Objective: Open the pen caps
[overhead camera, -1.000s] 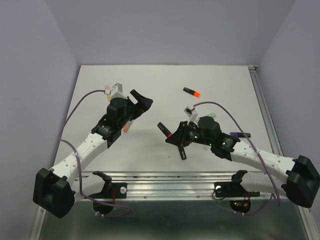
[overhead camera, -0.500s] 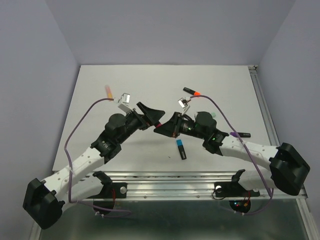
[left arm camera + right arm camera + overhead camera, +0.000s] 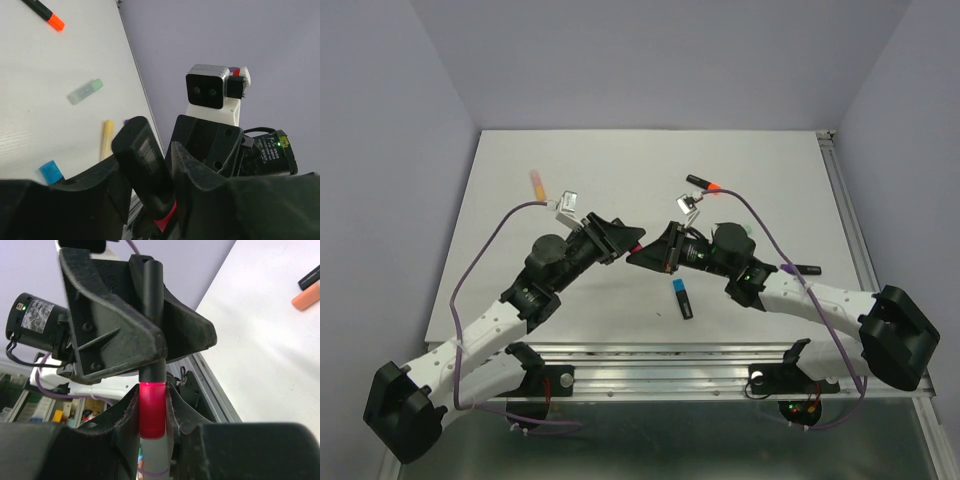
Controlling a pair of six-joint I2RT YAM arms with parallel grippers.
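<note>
A highlighter with a black barrel (image 3: 145, 160) and a red pen cap (image 3: 151, 410) is held in the air between the two arms over the table's middle (image 3: 638, 246). My right gripper (image 3: 151, 390) is shut on the red cap. My left gripper (image 3: 147, 155) is closed round the black barrel (image 3: 151, 290), facing the right gripper (image 3: 650, 252) tip to tip. The cap sits on the barrel. Other capped highlighters lie on the table: an orange one (image 3: 702, 184), a blue one (image 3: 682, 297), a purple one (image 3: 802, 270).
A pastel yellow highlighter (image 3: 535, 183) lies at the back left. The left wrist view shows a pastel green one (image 3: 85, 91), a yellow one (image 3: 106, 138) and the blue cap (image 3: 51, 171). A metal rail (image 3: 660, 358) runs along the near edge.
The left arm swung right to meet the right gripper, which carried the red-capped highlighter to the middle. The left jaws then closed from wide open onto the barrel.
</note>
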